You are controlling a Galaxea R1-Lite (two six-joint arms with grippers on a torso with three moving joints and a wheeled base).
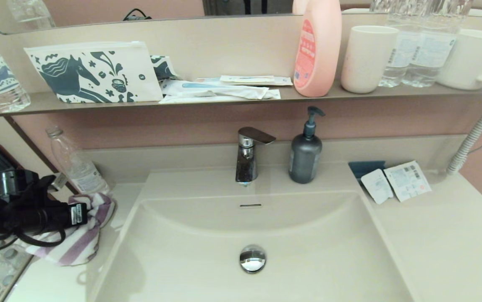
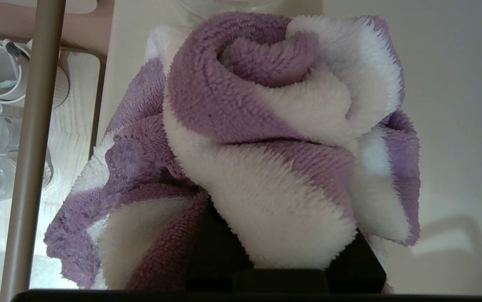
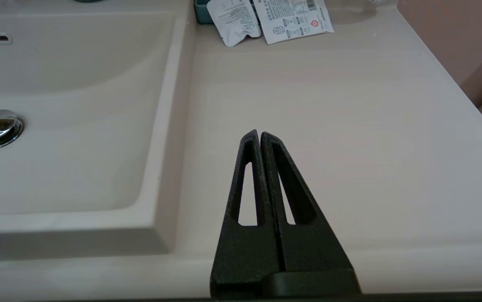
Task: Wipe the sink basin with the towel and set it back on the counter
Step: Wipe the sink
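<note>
At far left the left pincer (image 1: 79, 214) pinches the bunched purple-and-white striped towel (image 1: 82, 235), which sits over the bench (image 1: 434, 235) strip left of the sink basin (image 1: 207, 260), near a clear plastic bottle (image 1: 75, 161). The basin, with its chrome drain plug (image 1: 252, 258), lies mid-frame under the faucet (image 1: 247, 153). Right of it, the right pincer (image 3: 260, 133) hangs above bare bench, fingers pressed together.

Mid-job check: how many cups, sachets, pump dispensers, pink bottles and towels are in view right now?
Cups: 2
Sachets: 2
Pump dispenser: 1
Pink bottle: 1
Striped towel: 1
Total: 7
</note>
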